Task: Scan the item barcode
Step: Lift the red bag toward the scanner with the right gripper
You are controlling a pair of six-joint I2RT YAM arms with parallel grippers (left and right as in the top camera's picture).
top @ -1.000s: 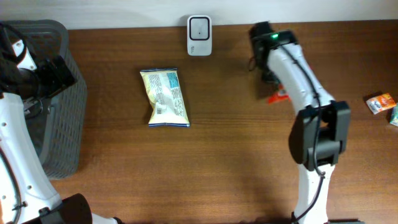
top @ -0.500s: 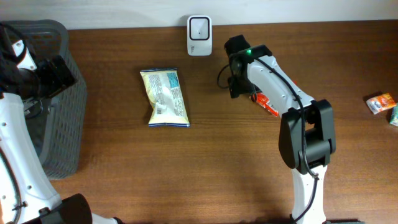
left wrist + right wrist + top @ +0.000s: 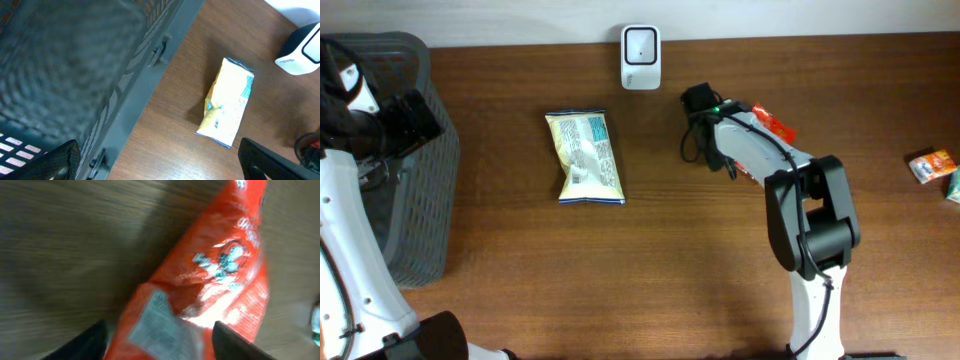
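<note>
The right arm has swung in from the right side of the desk (image 3: 670, 280) toward the white scanner (image 3: 641, 44) at the back edge. The red packet (image 3: 772, 122) lies on the desk beneath it. A moment ago it peeked out on the near side of the arm. Now it sticks out on the far side, closer to the scanner but still off to its right. I think the packet is meant to be scanned, and it is not in front of the scanner yet.

The right pincer (image 3: 165, 337) has one finger on each side of the red packet. I cannot tell if it is squeezing the packet or has let go. The left pincer (image 3: 160, 167) is spread wide and has nothing in it. It hangs by the edge of the grey basket (image 3: 415, 180).

The yellow bag (image 3: 586, 157), the scanner and the basket have not moved. A small orange packet (image 3: 932, 165) lies far off at the right edge.

The red packet has white marks and a white label (image 3: 157, 322) near the fingers. The barcode may be there, but it is too blurry to read. The writing on the scanner and the blue print on the yellow bag are too small to read.
</note>
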